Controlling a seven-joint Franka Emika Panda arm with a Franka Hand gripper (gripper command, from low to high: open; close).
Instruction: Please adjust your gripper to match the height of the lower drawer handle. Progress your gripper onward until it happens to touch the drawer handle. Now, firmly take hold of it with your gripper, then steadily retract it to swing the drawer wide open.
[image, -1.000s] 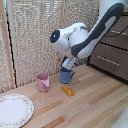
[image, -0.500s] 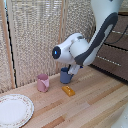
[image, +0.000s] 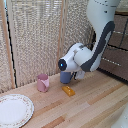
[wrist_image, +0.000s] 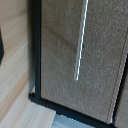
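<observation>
The lower drawer handle (wrist_image: 80, 40) shows in the wrist view as a slim silver bar on the dark brown drawer (wrist_image: 60, 55), filling much of that picture, which suggests the camera is already aimed at it for the approach. In the exterior view the dark cabinet sits at the exterior view's right, behind the arm, with a thin pale bar (image: 111, 63) on its lower front. The end effector itself shows in the exterior view just to the right of the blue cup, but whether it is open or closed cannot be told; nothing shows contact with the handle yet. Farther out on the desk (image: 95, 107) stand a pink cup (image: 43, 82), a blue cup (image: 65, 76), an orange block (image: 68, 90) and a plate (image: 14, 110), all well apart from the drawer.
</observation>
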